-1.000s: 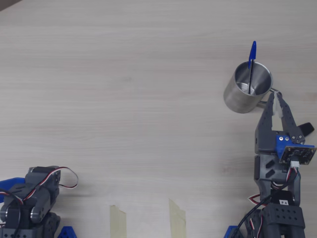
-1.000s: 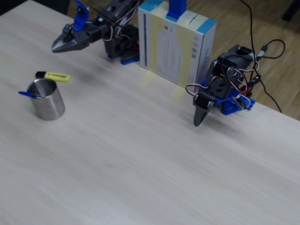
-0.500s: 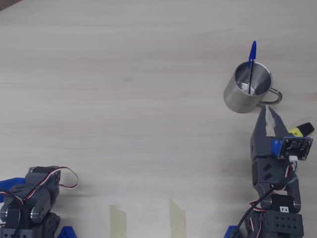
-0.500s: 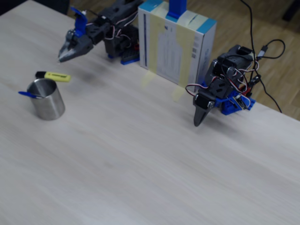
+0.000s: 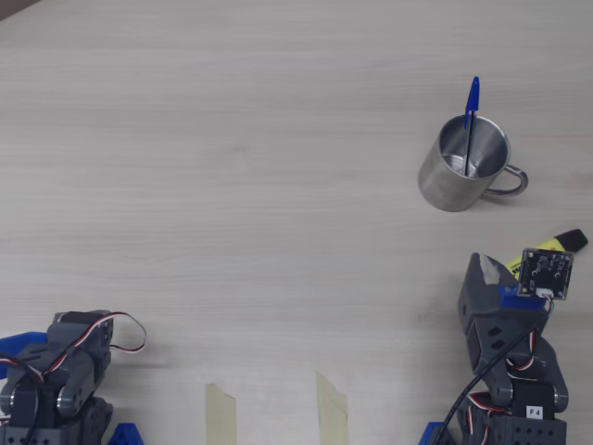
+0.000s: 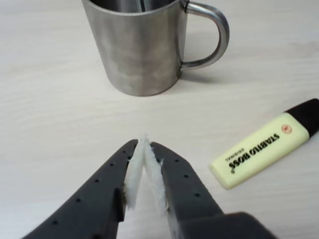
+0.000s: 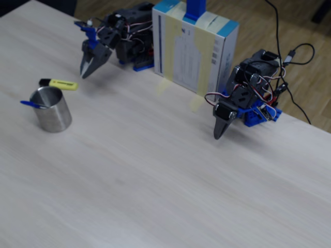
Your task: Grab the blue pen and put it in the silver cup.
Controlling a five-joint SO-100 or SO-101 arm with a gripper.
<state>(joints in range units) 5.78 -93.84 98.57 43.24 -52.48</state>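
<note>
The thin blue-capped ballpoint pen (image 5: 472,119) stood inside the shiny stainless-steel cup with a looped side handle (image 5: 457,178), its task apparently complete. In the overhead view its long axis ran nearly straight up the picture, capped end above the far rim, lower end down in the cup's bowl; in the fixed view the cap (image 7: 29,104) jutted left over the rim. The dark two-finger gripper (image 6: 144,154), its white-padded jaws pressed together on nothing, hung over the pale wooden table (image 5: 232,167) apart from the cup, beside a thick yellow highlighter with a black cap (image 6: 266,146). The remaining risk looked slight: a forward swing of the arm could strike the handle (image 6: 212,35), tipping the cup and spilling the leaning pen, or nudge the highlighter.
</note>
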